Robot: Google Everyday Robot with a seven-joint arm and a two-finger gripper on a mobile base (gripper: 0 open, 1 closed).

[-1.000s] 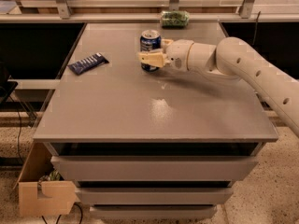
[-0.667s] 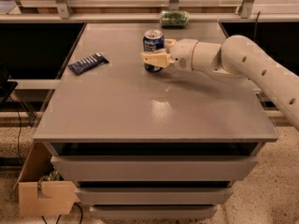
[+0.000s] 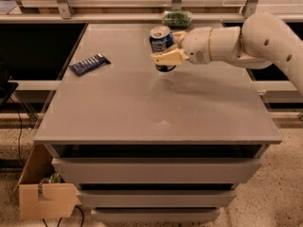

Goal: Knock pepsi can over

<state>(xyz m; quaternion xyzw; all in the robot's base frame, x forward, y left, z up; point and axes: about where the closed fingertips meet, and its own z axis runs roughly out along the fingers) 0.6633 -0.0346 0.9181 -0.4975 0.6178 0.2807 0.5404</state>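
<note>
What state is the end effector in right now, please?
End effector: closed on the pepsi can, one finger in front of it and one behind, above the far part of the table.

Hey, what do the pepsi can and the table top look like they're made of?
Pepsi can: likely thin metal, judging by its shiny silver top rim and glossy dark blue printed wall. Table top: smooth grey, probably laminate or coated board; it shows soft reflections. The gripper is at the can.
</note>
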